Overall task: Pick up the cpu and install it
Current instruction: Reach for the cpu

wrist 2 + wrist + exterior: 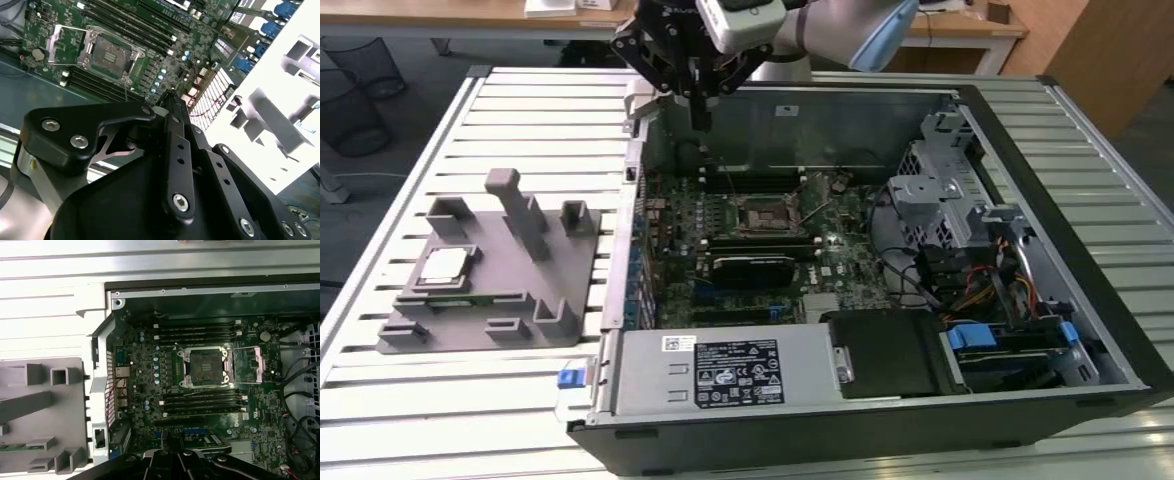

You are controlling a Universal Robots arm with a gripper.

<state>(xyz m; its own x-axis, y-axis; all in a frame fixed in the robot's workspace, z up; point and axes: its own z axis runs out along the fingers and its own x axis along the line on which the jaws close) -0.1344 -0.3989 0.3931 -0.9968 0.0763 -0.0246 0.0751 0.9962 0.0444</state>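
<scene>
A white table (520, 110) of ribbed metal slats carries everything. Most of it is taken by an open computer case (854, 440), a dark boxy steel shell lying on its side. A green motherboard (670, 215), busy with small parts, covers the case's floor. At the near end sits a silvery, label-covered power supply (720, 372).

At the exterior view's left, just beside the case, lies a grey plastic fixture (507, 290) — matte and blocky, with upright posts and shallow square pockets.

The black gripper (702, 122) hangs over the case's far-left corner, above the board. Its jointed, bolted links taper to slim fingers drawn together, with nothing between them.

Near the board's middle is the socket (206, 367), a dark square in a bright metal frame. Its hinged plate is flipped open to one side, and long black memory slots (200, 331) run along both of its flanks.

The cpu (443, 264) is a small flat square with a pale, silvery top. It rests in a pocket at the fixture's left side, well apart from the gripper and the socket.
</scene>
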